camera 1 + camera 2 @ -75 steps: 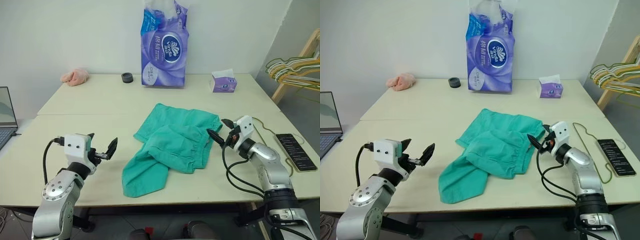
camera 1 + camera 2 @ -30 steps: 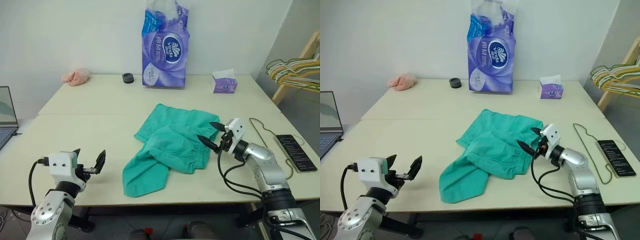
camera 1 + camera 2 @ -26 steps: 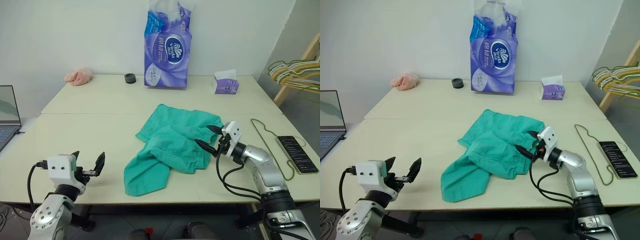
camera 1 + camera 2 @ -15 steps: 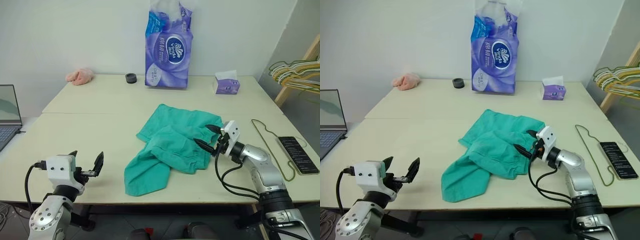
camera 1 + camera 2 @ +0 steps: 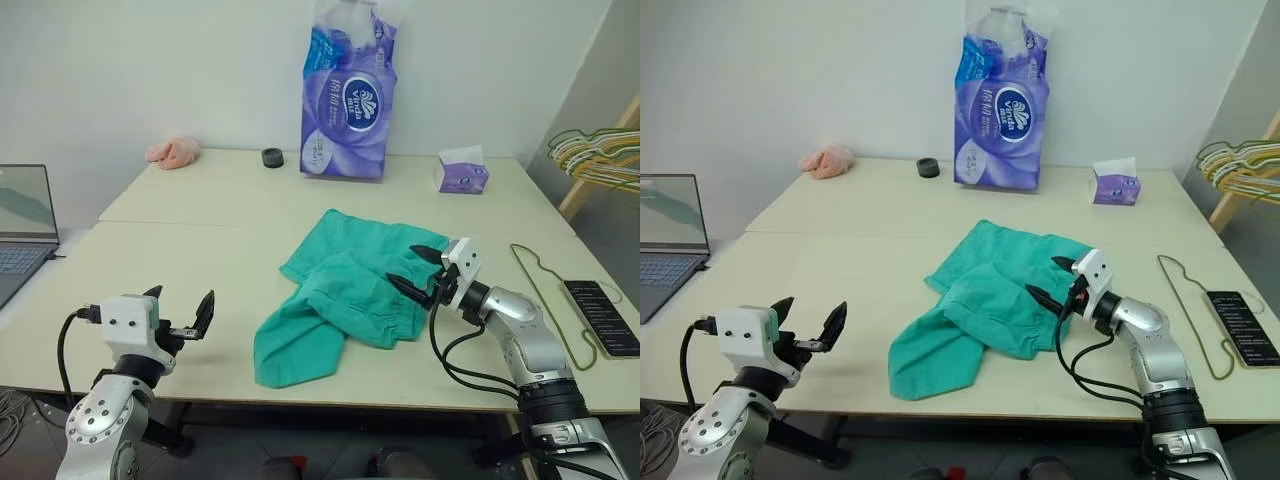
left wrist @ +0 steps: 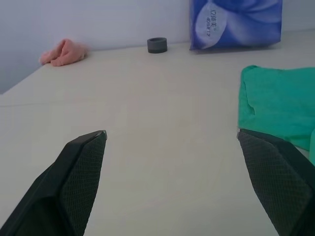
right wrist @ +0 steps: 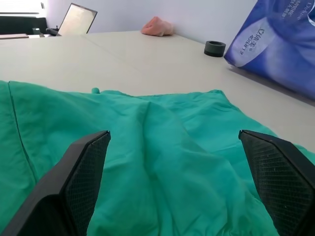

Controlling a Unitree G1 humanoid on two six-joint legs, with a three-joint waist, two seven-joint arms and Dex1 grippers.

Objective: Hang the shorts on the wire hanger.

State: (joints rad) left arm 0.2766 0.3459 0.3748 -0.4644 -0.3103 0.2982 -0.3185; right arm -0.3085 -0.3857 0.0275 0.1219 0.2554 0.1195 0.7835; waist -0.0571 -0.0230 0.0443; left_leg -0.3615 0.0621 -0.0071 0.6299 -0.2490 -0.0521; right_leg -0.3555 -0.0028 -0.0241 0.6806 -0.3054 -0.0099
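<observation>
**Right pincer spread over crumpled teal shorts, closer than before**

Compared with two and a half seconds back: right gripper (image 5: 413, 267) now over the right edge of the teal-green soft cloth shorts (image 5: 340, 290), where earlier it stood just off that edge; fingers spread wide, one to each side of a fold, nothing clamped. Left gripper (image 5: 181, 313) nearer the table's front edge than before, jaws likewise wide apart, empty, well apart from the cloth. Shorts themselves unmoved, crumpled mid-table, one leg trailing toward the front edge.

Thin pale olive-yellow wire hanger (image 5: 552, 296) flat on the cream table (image 5: 180, 250) to the right of the right arm, just beside a black phone (image 5: 602, 317) near the right edge. Open tabletop between left gripper and shorts, and behind the shorts up to the tall purple tissue pack (image 5: 346, 95), small purple tissue box (image 5: 461, 172), black ring (image 5: 272, 157) and pink rag (image 5: 173, 152) along the far edge.
</observation>
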